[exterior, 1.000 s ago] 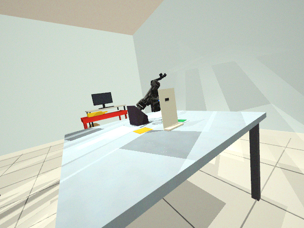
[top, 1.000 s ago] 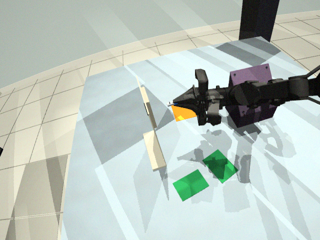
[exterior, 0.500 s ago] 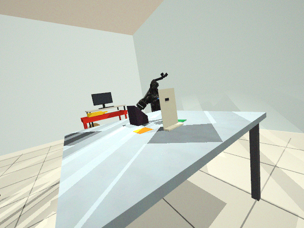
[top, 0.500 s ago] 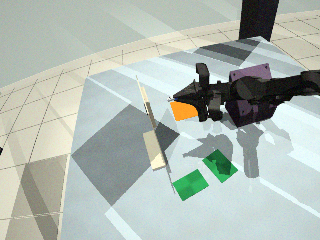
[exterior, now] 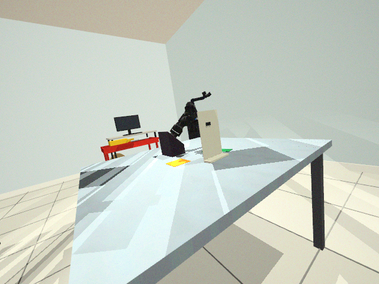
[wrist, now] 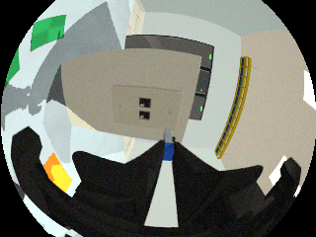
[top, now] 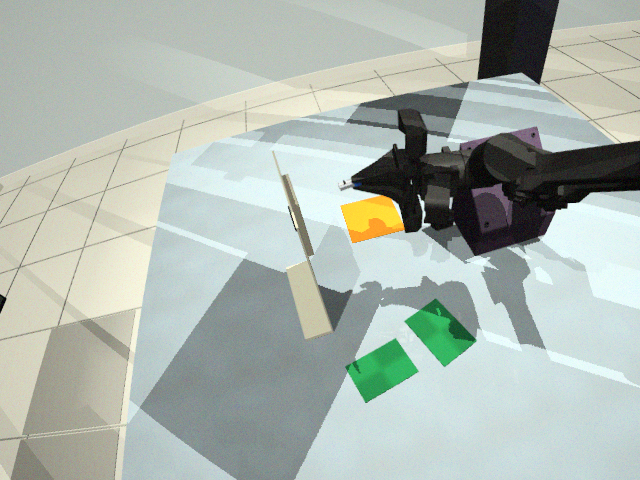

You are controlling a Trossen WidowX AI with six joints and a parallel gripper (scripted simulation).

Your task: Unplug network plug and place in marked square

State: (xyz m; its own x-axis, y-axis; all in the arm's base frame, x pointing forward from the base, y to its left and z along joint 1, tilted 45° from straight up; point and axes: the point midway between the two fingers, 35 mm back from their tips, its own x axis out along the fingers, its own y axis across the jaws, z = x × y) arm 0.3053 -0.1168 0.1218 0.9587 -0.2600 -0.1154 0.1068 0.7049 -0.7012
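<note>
My gripper (top: 355, 181) (wrist: 168, 145) is shut on the network plug, which has a clear tip and blue body. The plug (top: 345, 184) (wrist: 168, 151) points toward the upright beige panel (top: 298, 217) (exterior: 209, 137) (wrist: 89, 79), with a gap between them. The panel's two dark socket openings show in the wrist view, an upper one (wrist: 144, 103) and a lower one (wrist: 144, 116), with no plug in either. A flat orange-yellow square (top: 364, 214) (exterior: 177, 162) (wrist: 60, 177) lies on the table below and beside the gripper. The tab on the plug is too small to make out.
Two green squares lie on the table, one (top: 382, 369) nearer the top view's lower edge and another (top: 436, 328) closer to the arm's purple base block (top: 509, 237) (exterior: 169, 145). The panel's foot (top: 310, 304) (exterior: 215, 158) extends along the table.
</note>
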